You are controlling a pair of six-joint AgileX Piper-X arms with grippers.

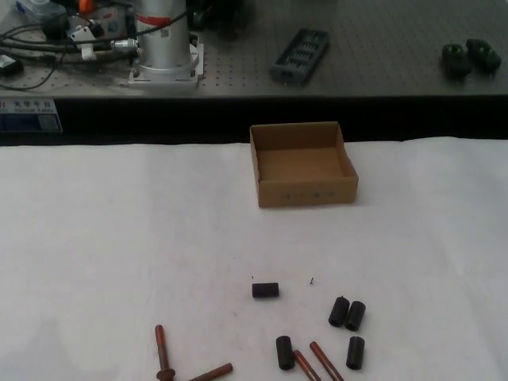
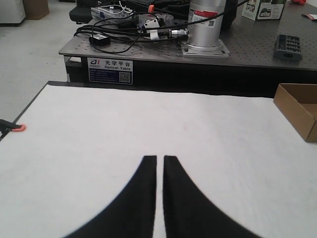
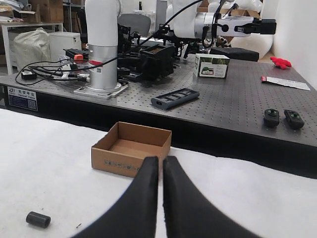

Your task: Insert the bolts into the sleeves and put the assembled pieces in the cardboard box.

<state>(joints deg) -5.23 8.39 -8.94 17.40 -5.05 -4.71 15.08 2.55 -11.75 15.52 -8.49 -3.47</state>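
The left gripper and the right gripper are both clenched on nothing. The bolts and sleeves lie by the near edge of the counter, the cardboard box toward its far edge. The crowded sleeves may roll away if nudged.

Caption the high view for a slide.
Cardboard box beyond five loose black sleeves and four copper bolts on the white-covered bench, nothing assembled yet.

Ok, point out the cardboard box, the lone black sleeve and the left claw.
cardboard box (image 1: 308, 193), high view, front wall.
lone black sleeve (image 1: 265, 290), high view, its middle.
left claw (image 2: 159, 157), left wrist view, between fingertips.
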